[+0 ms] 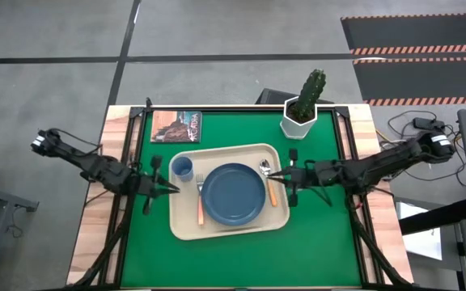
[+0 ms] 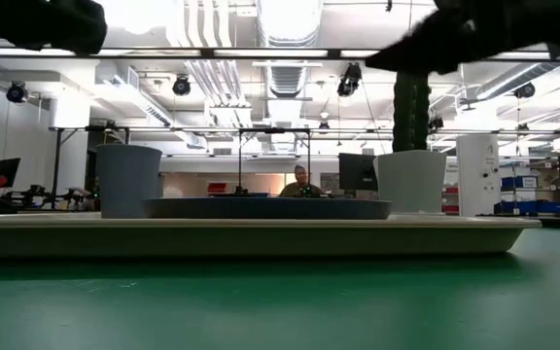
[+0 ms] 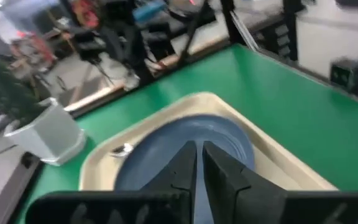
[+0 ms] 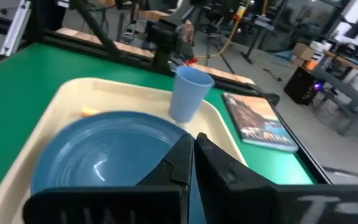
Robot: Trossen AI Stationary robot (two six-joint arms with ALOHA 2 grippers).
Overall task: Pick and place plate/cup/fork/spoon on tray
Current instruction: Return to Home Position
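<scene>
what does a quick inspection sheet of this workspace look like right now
surface: green mat on a wooden table
job's things: tray holds plate, cup, fork left of the plate, spoon right of it
clutter: book, potted cactus
grippers: left tool shut, empty, at the tray's left edge; right tool shut, empty, by the spoon
cables: a bundle on the floor at right
surroundings: workshop, a person seated far behind

Fork (image 1: 200,202) tines beside the plate (image 1: 233,194) rim.
</scene>
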